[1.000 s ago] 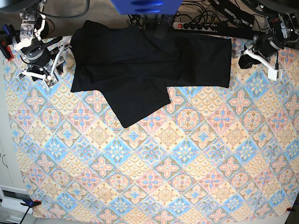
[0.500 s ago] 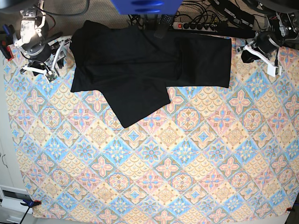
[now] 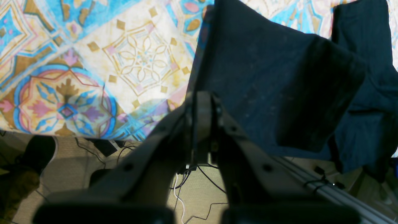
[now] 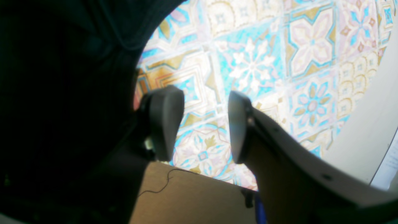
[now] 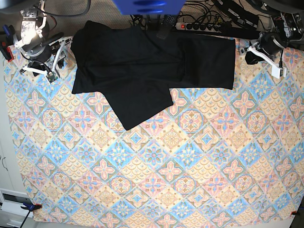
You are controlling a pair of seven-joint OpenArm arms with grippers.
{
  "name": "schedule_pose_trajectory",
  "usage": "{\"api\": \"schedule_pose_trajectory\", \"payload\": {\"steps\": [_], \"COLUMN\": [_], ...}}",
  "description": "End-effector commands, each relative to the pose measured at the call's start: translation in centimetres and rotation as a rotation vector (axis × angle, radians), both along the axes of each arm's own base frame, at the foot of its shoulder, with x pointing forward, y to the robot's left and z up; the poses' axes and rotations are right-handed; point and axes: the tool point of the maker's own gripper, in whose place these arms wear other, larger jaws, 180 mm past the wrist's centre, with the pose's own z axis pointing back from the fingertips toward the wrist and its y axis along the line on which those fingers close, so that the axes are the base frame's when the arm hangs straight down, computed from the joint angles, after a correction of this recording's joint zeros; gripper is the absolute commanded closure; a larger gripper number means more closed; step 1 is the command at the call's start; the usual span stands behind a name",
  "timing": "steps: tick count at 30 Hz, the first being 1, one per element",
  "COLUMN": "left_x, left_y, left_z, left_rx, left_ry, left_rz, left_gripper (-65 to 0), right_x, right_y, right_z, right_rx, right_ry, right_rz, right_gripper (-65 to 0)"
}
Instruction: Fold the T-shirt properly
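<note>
The T-shirt (image 5: 142,66) lies lengthwise between both arms; the half-spread, empty right gripper (image 5: 53,71) sits nearer than the pressed-together left gripper (image 5: 277,70).

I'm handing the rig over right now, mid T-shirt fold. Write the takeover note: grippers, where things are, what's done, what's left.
Left gripper: shut, empty, off the far corner of the table, beside the shirt's edge.
Right gripper: open, nothing between its fingers, at the opposite far corner next to the shirt.
T-shirt: lying flat along the far edge of the patterned tablecloth, neither gripper touching it. One flap is laid slantwise over the body, pointing toward the near side.
Done: at most a partial first fold.
Left: probably square up the slanted flap, fold the wide part in, finish a compact rectangle.
</note>
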Motion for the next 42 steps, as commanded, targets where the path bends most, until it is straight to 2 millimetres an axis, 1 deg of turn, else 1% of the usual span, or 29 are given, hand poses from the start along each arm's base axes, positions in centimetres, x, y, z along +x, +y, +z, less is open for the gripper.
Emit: {"api": "schedule_pose_trajectory", "payload": {"steps": [1, 3, 5, 14, 19, 23, 34, 38, 42], "left_x": [0.4, 0.5, 0.5, 0.5, 0.4, 0.2, 0.3, 0.3, 0.3], "left_y": [0.2, -0.6, -0.9, -0.9, -0.8, -1.3, -1.4, -1.4, -1.4], "left_z": [0.7, 0.4, 0.3, 0.3, 0.3, 0.1, 0.0, 0.0, 0.0], "left_rx": [0.011, -0.002, -0.006, -0.008, -0.006, -0.024, -0.028, -0.028, -0.028], "left_ry": [-0.025, -0.020, -0.018, -0.018, -0.016, -0.016, -0.018, -0.017, -0.017], "left_rz": [-0.012, -0.031, -0.037, -0.035, -0.032, -0.018, -0.017, -0.019, -0.019], "left_gripper": [-0.6, -0.7, -0.7, -0.7, -0.7, -0.7, -0.7, -0.7, -0.7], "right_x": [0.5, 0.5, 0.5, 0.3, 0.3, 0.4, 0.5, 0.1, -0.9], "right_y": [-0.2, -0.3, -0.4, 0.3, 0.2, 0.1, 0.0, -0.2, -0.6], "right_z": [0.7, 0.7, 0.7, 0.4, 0.5, 0.5, 0.6, -0.2, -1.4], "right_rx": [-0.004, -0.005, -0.007, 0.016, 0.015, 0.014, 0.013, 0.018, 0.026], "right_ry": [-0.024, -0.025, -0.026, -0.027, -0.028, -0.030, -0.032, -0.008, 0.042], "right_rz": [0.006, 0.003, 0.001, -0.012, -0.014, -0.016, -0.015, -0.028, -0.049], "right_gripper": [-26.0, -26.0, -25.9, -25.9, -25.9, -25.9, -26.3, -26.3, -26.4]}}
